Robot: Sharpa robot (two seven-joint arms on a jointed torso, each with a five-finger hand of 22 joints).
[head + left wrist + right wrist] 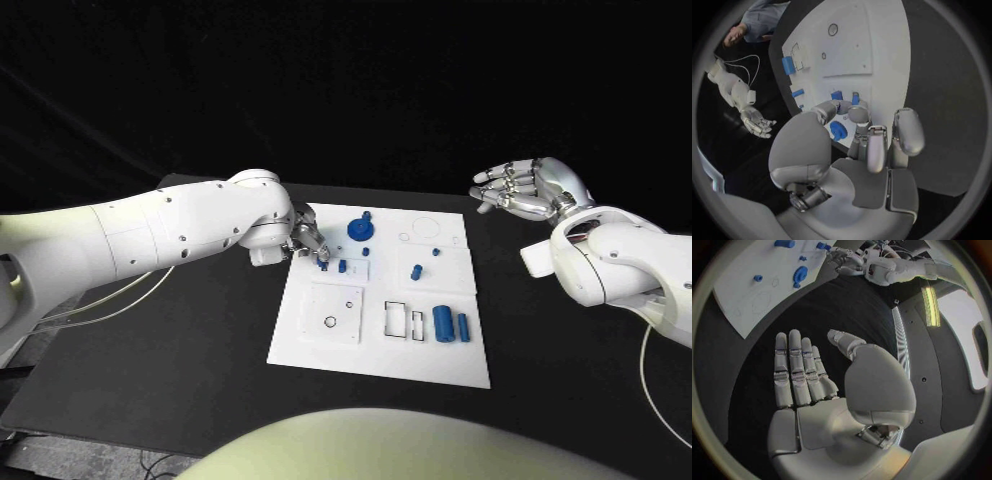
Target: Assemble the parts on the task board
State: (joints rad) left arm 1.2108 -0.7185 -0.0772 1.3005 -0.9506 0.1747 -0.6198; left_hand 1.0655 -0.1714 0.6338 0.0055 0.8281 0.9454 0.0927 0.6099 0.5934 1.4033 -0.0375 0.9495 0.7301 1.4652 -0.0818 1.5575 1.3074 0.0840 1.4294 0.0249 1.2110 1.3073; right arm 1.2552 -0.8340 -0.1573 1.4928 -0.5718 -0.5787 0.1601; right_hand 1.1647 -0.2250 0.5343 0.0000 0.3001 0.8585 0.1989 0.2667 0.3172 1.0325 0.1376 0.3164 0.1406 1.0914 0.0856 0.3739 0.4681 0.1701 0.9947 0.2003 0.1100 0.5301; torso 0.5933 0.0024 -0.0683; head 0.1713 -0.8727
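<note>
The white task board [378, 352] lies mid-table. My left hand [306, 243] hovers at the board's upper left, thumb and fingertips [858, 113] drawn close together just beside two small blue parts [323, 265] [342, 266]. The left wrist view shows those parts [837, 95] [856, 97] just past the tips; a grip on either is not clear. A blue round part [361, 230] [839, 131] stands near that hand. My right hand [522, 190] [811, 375] is raised off the board's right side, fingers spread, holding nothing.
Two blue cylinders [443, 323] [463, 325] lie at the board's lower right beside rectangular cut-outs [402, 320]. Small blue pieces [415, 270] [431, 252] sit mid-board. Black table [173, 370] surrounds the board.
</note>
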